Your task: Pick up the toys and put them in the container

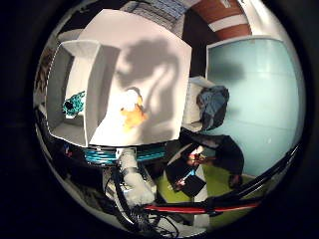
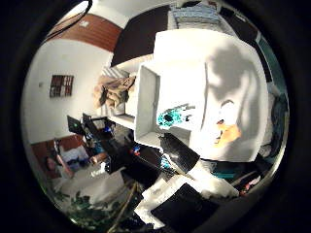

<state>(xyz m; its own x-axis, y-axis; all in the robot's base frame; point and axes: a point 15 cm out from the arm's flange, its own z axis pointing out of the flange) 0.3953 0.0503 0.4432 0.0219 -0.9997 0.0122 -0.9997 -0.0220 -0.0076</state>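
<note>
White container (image 1: 67, 94) is sitting at the left end of the white table (image 1: 159, 55), with a teal toy (image 1: 74, 103) lying inside it. Right of it, an orange and white toy (image 1: 132, 113) is lying on the bare tabletop, just beside the container wall, possibly a plush. Both are sitting well below the palm, small in view. Hand (image 2: 182, 194) state: cannot tell, fingers barely showing.

Hand (image 2: 181, 191) seen only in part: black and white parts in the thumb-side view. White arm (image 1: 133, 185) visible in the little-finger-side view. Held high, well apart from everything. Finger pose not discernible.
</note>
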